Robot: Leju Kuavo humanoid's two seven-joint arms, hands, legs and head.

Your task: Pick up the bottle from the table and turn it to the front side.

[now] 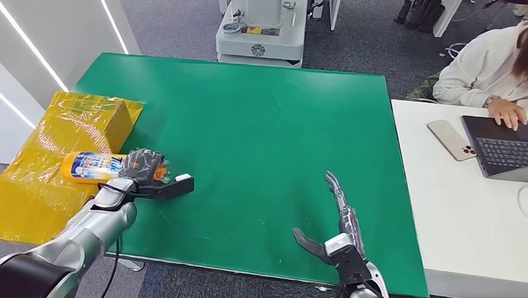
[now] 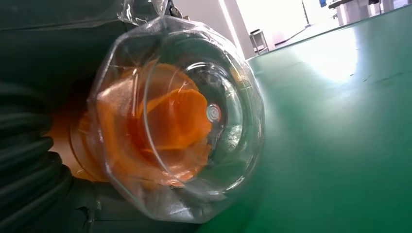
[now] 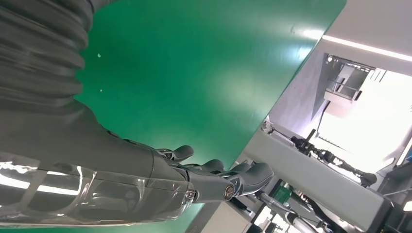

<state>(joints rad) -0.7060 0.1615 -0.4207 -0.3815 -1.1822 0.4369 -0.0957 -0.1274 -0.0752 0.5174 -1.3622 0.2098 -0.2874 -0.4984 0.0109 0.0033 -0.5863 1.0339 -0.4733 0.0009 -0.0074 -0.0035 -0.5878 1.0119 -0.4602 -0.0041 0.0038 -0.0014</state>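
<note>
An orange bottle (image 1: 90, 166) with a blue and white label lies on its side at the left edge of the green table (image 1: 262, 116). My left hand (image 1: 143, 163) grips it at its clear-capped end. The left wrist view looks straight at that clear cap (image 2: 194, 121), with orange showing through it, just above the green surface; the fingers are hidden there. My right hand (image 1: 339, 224) hovers over the table's front right part, apart from the bottle, fingers stretched out and thumb spread, holding nothing. In the right wrist view the right hand (image 3: 160, 177) has its fingertips (image 3: 243, 177) extended above the green surface.
A yellow plastic-wrapped box (image 1: 83, 119) stands on the table's left edge, beside the bottle. To the right is a white desk (image 1: 444, 215) with a phone (image 1: 450, 139) and a laptop (image 1: 510, 147) that a person (image 1: 496, 71) is using. A white machine base (image 1: 261, 33) stands beyond the far edge.
</note>
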